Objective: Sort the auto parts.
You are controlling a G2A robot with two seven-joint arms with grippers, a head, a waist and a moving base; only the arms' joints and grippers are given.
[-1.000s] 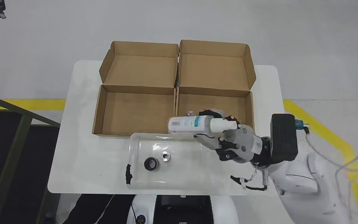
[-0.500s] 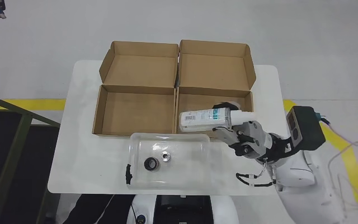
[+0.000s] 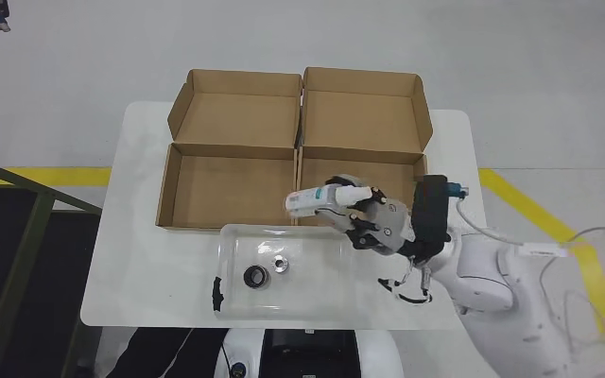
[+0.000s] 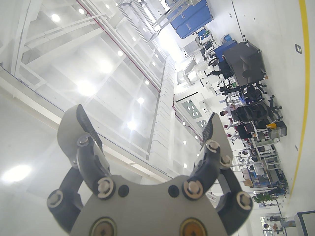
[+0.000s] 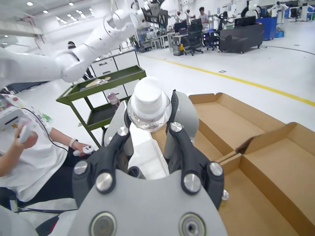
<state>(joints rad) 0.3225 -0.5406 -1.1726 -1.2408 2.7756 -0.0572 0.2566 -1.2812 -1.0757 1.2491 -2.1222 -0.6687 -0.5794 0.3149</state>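
Over on the right half of the table, my right gripper is clenched on the bottle. The fingers are squeezed in on the neck just under the white cap, so that's a solid grab. Bottle's lying sideways in the air, cap end toward the wrist and base poking out to the left. It hangs roughly over the near wall of the right box, with the base close to where that box butts up against the left box. Honestly can't tell from the top cam how high it sits above the cardboard. Both boxes are side by side at the back of the table with their lids folded open away from the robot. Right in front of them is the clear tray, its far edge just beside the boxes' near walls. A black ring and a small metal piece sit close together inside it. There's also a thin black strip at the tray's left end, and I can't make out whether it's inside or on the rim. Left gripper is spread wide, fully released, aimed up at the ceiling and well off the table.
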